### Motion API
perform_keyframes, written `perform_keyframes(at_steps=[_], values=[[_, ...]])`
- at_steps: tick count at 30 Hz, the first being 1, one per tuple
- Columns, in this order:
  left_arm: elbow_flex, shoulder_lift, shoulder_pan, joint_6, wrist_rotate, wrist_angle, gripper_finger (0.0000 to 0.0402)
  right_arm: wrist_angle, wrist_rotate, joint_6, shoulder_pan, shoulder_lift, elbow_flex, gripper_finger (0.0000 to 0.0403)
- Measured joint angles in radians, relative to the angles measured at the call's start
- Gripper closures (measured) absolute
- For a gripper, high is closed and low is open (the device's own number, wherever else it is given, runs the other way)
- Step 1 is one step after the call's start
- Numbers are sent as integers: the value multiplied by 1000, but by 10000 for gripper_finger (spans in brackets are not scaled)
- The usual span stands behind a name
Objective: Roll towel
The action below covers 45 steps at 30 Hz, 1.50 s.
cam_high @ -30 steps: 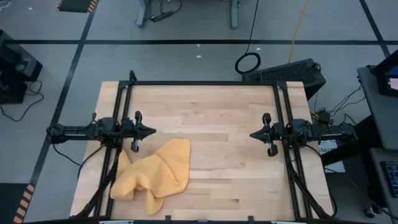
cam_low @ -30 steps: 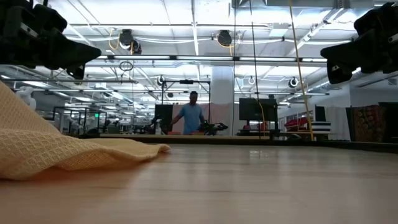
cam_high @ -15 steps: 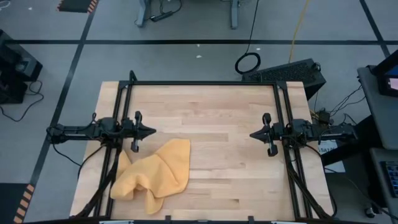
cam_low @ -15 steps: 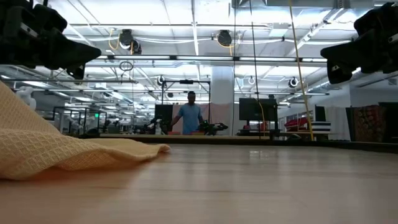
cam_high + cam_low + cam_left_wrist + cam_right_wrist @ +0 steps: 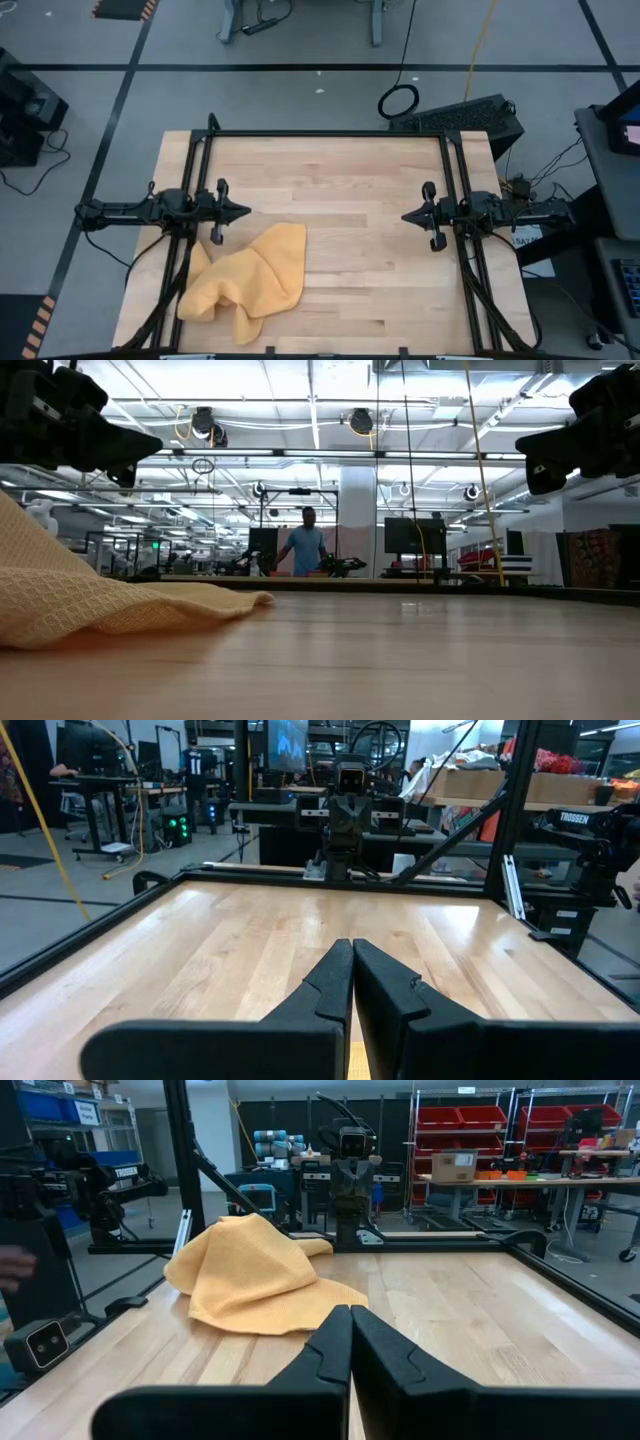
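Observation:
The orange-yellow towel (image 5: pixel 246 283) lies crumpled on the wooden table (image 5: pixel 350 180) near its front left, with a raised fold (image 5: pixel 245 1255); it also shows at the left of the low view (image 5: pixel 90 605). My left gripper (image 5: pixel 246 211) hovers shut at the table's left edge, just beyond the towel's far side, pointing level toward the right. My right gripper (image 5: pixel 404 216) hovers shut at the right edge, pointing level toward the left. Neither touches the towel.
A black frame (image 5: pixel 330 134) runs round the table's edges. The table's middle and far part show bare wood. A person (image 5: pixel 305 547) stands far off in the room behind the table.

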Motion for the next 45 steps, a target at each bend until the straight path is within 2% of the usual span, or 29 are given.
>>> perform_keyframes(at_steps=[24, 28, 36, 45], values=[[0, 0, 0, 0, 0, 1, 381, 18, 0, 4, 0, 0, 0, 403], [0, 0, 0, 0, 0, 2, 381, 19, 26, 4, 0, 1, 23, 403], [0, 0, 0, 0, 0, 2, 381, -96, 30, 27, 0, 80, 237, 403], [0, 0, 0, 0, 0, 3, 381, -284, 30, 43, 0, 342, 647, 403]])
